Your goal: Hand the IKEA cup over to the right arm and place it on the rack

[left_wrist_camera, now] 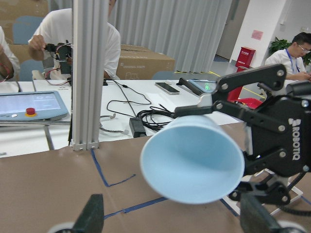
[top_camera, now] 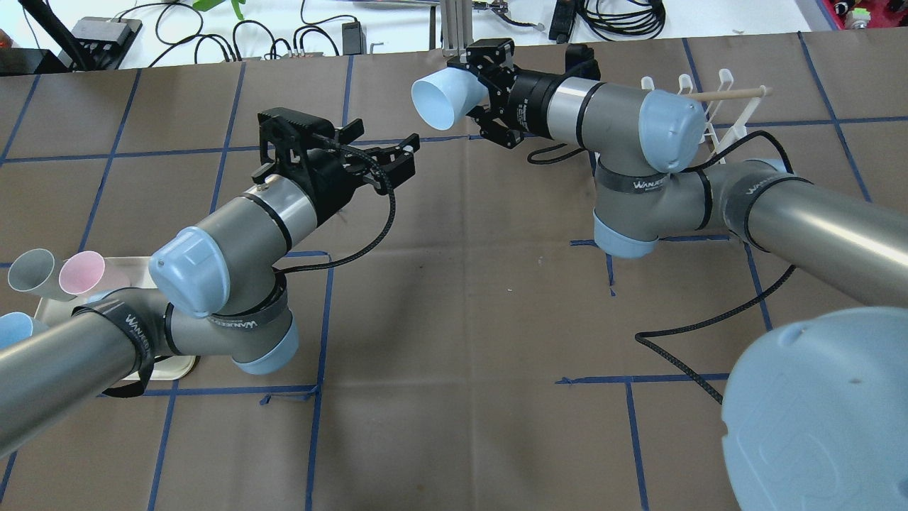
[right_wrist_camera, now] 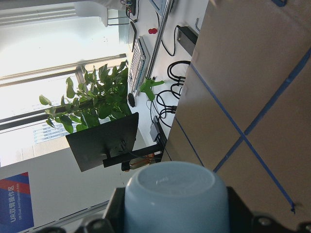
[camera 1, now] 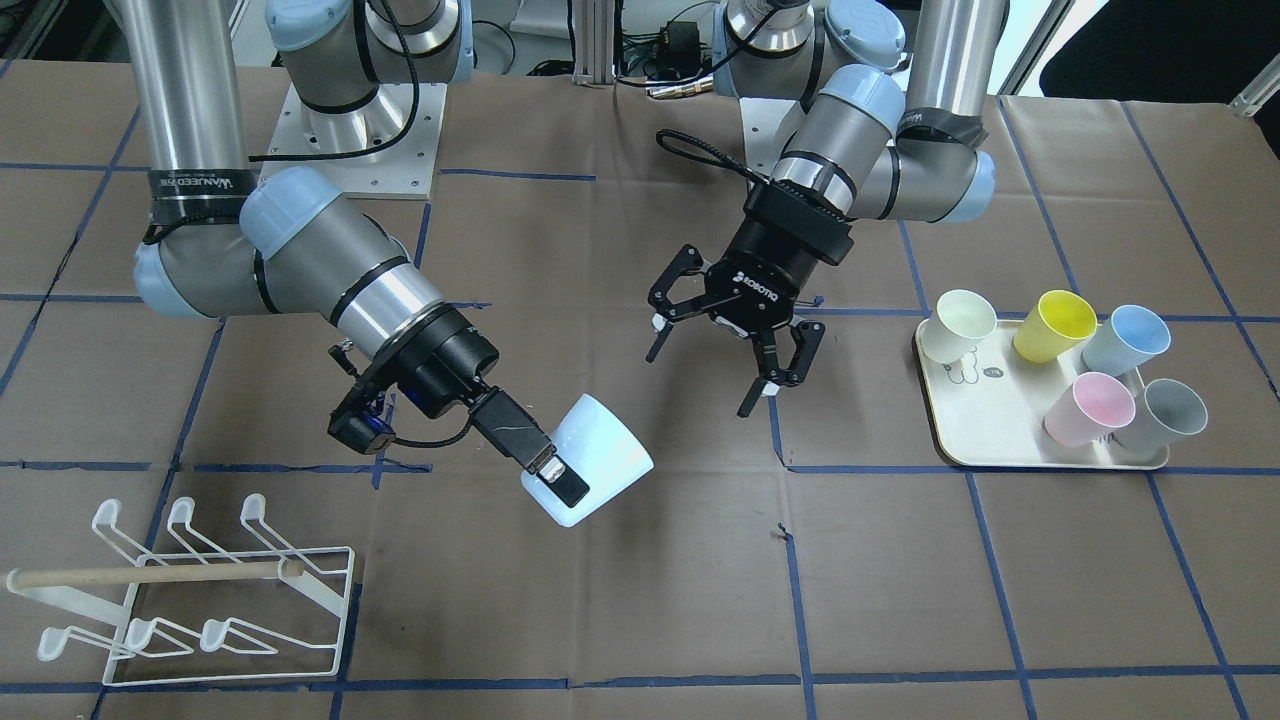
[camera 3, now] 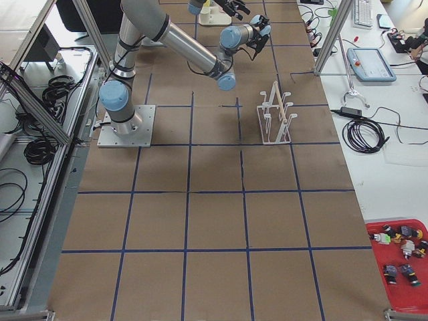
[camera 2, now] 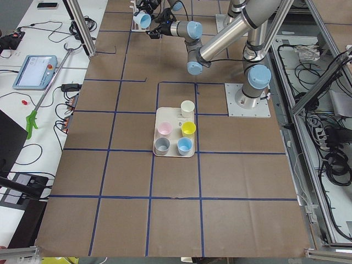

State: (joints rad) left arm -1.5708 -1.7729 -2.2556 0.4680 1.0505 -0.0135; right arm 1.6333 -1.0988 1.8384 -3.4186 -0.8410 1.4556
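The pale blue IKEA cup [camera 1: 600, 460] hangs above the table, tipped on its side. My right gripper [camera 1: 575, 470] is shut on it near its base. Overhead, the cup [top_camera: 443, 103] points its mouth away from the right gripper [top_camera: 472, 96] and toward the left arm. My left gripper [camera 1: 705, 375] is open and empty, a short way from the cup. In the left wrist view the cup's mouth [left_wrist_camera: 194, 165] faces the camera, above and beyond the open left fingers [left_wrist_camera: 95, 216]. The white wire rack [camera 1: 200, 600] with its wooden dowel stands empty, past the right arm.
A cream tray [camera 1: 960, 440] on the left arm's side holds several cups: cream, yellow, blue, pink and grey. Blue tape lines cross the brown table cover. A braided cable [top_camera: 709, 319] hangs from the right arm. People sit at white desks beyond the table's far edge.
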